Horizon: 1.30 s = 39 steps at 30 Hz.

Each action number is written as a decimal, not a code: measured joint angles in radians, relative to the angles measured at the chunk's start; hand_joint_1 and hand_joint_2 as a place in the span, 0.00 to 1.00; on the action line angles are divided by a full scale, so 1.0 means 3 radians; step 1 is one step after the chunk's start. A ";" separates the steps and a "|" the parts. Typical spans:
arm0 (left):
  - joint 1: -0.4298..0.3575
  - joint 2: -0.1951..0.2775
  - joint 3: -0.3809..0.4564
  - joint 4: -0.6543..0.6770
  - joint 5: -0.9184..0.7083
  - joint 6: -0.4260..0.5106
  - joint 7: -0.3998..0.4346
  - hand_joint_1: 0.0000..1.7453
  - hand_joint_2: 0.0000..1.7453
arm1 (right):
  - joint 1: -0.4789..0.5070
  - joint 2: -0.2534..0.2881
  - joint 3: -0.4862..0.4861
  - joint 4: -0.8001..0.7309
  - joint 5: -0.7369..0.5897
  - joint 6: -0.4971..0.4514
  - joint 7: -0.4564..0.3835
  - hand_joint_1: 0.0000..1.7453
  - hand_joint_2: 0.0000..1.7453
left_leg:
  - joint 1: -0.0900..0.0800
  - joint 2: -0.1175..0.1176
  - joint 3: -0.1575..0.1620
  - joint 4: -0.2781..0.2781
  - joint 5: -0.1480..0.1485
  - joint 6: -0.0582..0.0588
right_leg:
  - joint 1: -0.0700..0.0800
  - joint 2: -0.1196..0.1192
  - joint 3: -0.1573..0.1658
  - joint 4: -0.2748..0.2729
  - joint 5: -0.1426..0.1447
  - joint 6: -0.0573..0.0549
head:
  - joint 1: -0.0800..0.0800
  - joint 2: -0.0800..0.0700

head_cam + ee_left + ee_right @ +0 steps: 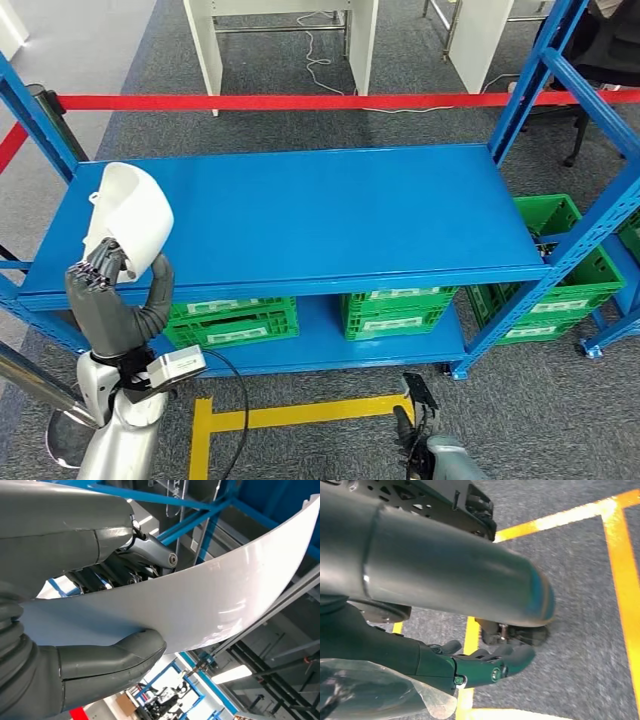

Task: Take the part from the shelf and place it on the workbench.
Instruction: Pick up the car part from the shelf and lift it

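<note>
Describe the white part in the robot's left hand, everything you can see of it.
The white part is a smooth, glossy curved shell, plastic by its look, thin-walled and open like a scoop, with a small notched tab at one edge. The left hand holds it at the left end of the blue shelf, thumb under the wall and dark fingers over it. Whether it clears the shelf board cannot be told.

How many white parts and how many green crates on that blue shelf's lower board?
white part, held in the left hand: 1
green crates on the lower board: 4
Total: 5
</note>
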 joint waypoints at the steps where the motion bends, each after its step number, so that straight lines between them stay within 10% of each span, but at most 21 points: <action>1: -0.0002 0.0000 -0.0003 0.0000 -0.0004 0.0000 0.0000 1.00 1.00 | -0.0001 0.0000 0.0000 0.0001 -0.0001 0.0001 -0.0004 0.00 0.00 | 0.0009 0.0006 -0.0044 -0.0009 0.0046 0.0018 | -0.0003 0.0001 -0.0055 0.0134 -0.0148 0.0013 | 0.0008 0.0000; 4: 0.0004 0.0000 -0.0007 0.0003 -0.0011 -0.0001 0.0000 1.00 1.00 | -0.0002 0.0000 0.0000 0.0002 -0.0001 0.0003 -0.0010 0.00 0.00 | 0.0006 0.0011 -0.0195 -0.0007 0.0161 0.0034 | -0.0006 0.0001 -0.0190 0.0767 -0.0573 0.0046 | 0.0029 0.0000; 6: 0.0007 0.0000 -0.0008 0.0007 -0.0013 -0.0001 0.0000 1.00 1.00 | 0.0000 0.0000 0.0000 0.0003 -0.0001 0.0003 -0.0010 0.00 0.00 | 0.0006 0.0013 -0.0288 -0.0003 0.0232 0.0026 | -0.0007 0.0000 -0.0095 0.0867 -0.0521 0.0057 | 0.0035 0.0000; 10: 0.0004 0.0001 -0.0006 0.0009 -0.0017 0.0000 0.0000 1.00 1.00 | -0.0027 0.0001 0.0000 0.0004 -0.0001 0.0007 -0.0014 0.00 0.00 | -0.0001 0.0011 -0.0425 0.0030 0.0350 -0.0031 | -0.0008 0.0005 0.0561 0.0049 -0.0401 0.0041 | 0.0035 0.0000; 12: 0.0002 0.0004 -0.0006 0.0010 -0.0021 0.0000 0.0000 1.00 1.00 | -0.0035 0.0001 0.0001 0.0004 -0.0001 0.0015 -0.0017 0.00 0.00 | -0.0006 0.0013 -0.0446 0.0037 0.0404 -0.0069 | 0.0006 0.0011 0.0661 -0.0139 -0.0458 0.0009 | 0.0035 0.0000; 15: 0.0005 0.0013 -0.0005 0.0014 -0.0025 0.0000 0.0000 1.00 1.00 | -0.0030 0.0010 0.0000 0.0008 -0.0001 0.0023 -0.0023 0.00 0.00 | 0.0009 0.0009 -0.0494 0.0094 0.0322 -0.0131 | 0.0003 -0.0003 0.0585 -0.0136 -0.0388 -0.0086 | 0.0030 0.0000; 18: 0.0006 0.0026 -0.0005 0.0021 -0.0016 0.0000 0.0000 1.00 1.00 | -0.0034 0.0014 0.0000 0.0009 -0.0004 0.0034 -0.0037 0.00 0.00 | 0.0017 0.0007 -0.0633 0.0618 -0.0168 -0.0172 | 0.0000 -0.0013 0.0466 -0.0133 -0.0267 -0.0143 | 0.0019 0.0000; 20: 0.0007 0.0035 -0.0008 0.0026 -0.0001 -0.0001 0.0000 1.00 1.00 | -0.0031 0.0015 0.0000 0.0009 -0.0013 0.0035 -0.0044 0.00 0.00 | 0.0017 0.0006 -0.0657 0.0976 -0.0297 -0.0177 | 0.0008 -0.0013 0.0364 -0.0124 -0.0191 -0.0146 | 0.0019 0.0000; 22: 0.0005 0.0042 -0.0013 0.0028 0.0005 -0.0001 0.0000 1.00 1.00 | -0.0031 0.0016 -0.0003 0.0009 -0.0034 0.0022 -0.0050 0.00 0.00 | 0.0014 0.0006 -0.0495 0.0921 -0.0174 -0.0155 | 0.0018 -0.0013 0.0264 -0.0110 -0.0127 -0.0140 | 0.0019 0.0000; 24: -0.0007 0.0042 -0.0027 0.0028 0.0005 -0.0001 0.0000 1.00 1.00 | -0.0033 0.0018 -0.0009 0.0009 -0.0056 0.0001 -0.0062 0.00 0.00 | 0.0003 0.0004 -0.0156 0.0481 -0.0074 -0.0107 | 0.0030 -0.0011 0.0192 -0.0095 -0.0073 -0.0125 | 0.0019 0.0000; 27: -0.0030 0.0039 -0.0060 0.0028 0.0015 0.0001 0.0000 1.00 1.00 | -0.0039 0.0025 -0.0017 0.0009 -0.0059 -0.0025 -0.0118 0.00 0.00 | -0.0023 0.0001 0.0146 -0.0012 -0.0131 -0.0055 | 0.0035 -0.0014 0.0144 -0.0100 0.0017 -0.0079 | 0.0023 0.0000; 30: -0.0032 0.0038 -0.0071 0.0028 0.0043 0.0001 0.0000 1.00 1.00 | -0.0035 0.0032 -0.0018 0.0009 -0.0036 -0.0056 -0.0197 0.00 0.00 | -0.0018 0.0012 0.0089 -0.0074 -0.0039 -0.0012 | 0.0023 -0.0011 0.0092 -0.0088 0.0001 -0.0026 | 0.0024 0.0000; 35: -0.0018 0.0037 -0.0073 0.0033 0.0050 -0.0001 0.0000 1.00 1.00 | -0.0033 0.0033 -0.0018 0.0009 0.0002 -0.0100 -0.0202 0.00 0.00 | -0.0014 0.0024 -0.0140 -0.0084 0.0157 0.0033 | 0.0010 -0.0004 -0.0120 0.0764 -0.0608 0.0027 | 0.0041 0.0000; 37: -0.0009 0.0038 -0.0073 0.0040 0.0073 -0.0001 0.0000 1.00 1.00 | -0.0031 0.0034 -0.0020 0.0009 -0.0022 -0.0142 -0.0194 0.00 0.00 | -0.0013 0.0024 -0.0251 -0.0065 0.0229 0.0021 | 0.0009 -0.0004 -0.0004 0.0803 -0.0455 0.0034 | 0.0044 0.0000; 39: 0.0000 0.0038 -0.0073 0.0042 0.0104 -0.0001 0.0000 1.00 1.00 | -0.0034 0.0038 -0.0032 0.0008 -0.0058 -0.0185 -0.0201 0.00 0.00 | -0.0015 0.0022 -0.0347 -0.0036 0.0280 -0.0003 | 0.0008 -0.0005 0.0323 0.0428 -0.0322 0.0029 | 0.0045 0.0000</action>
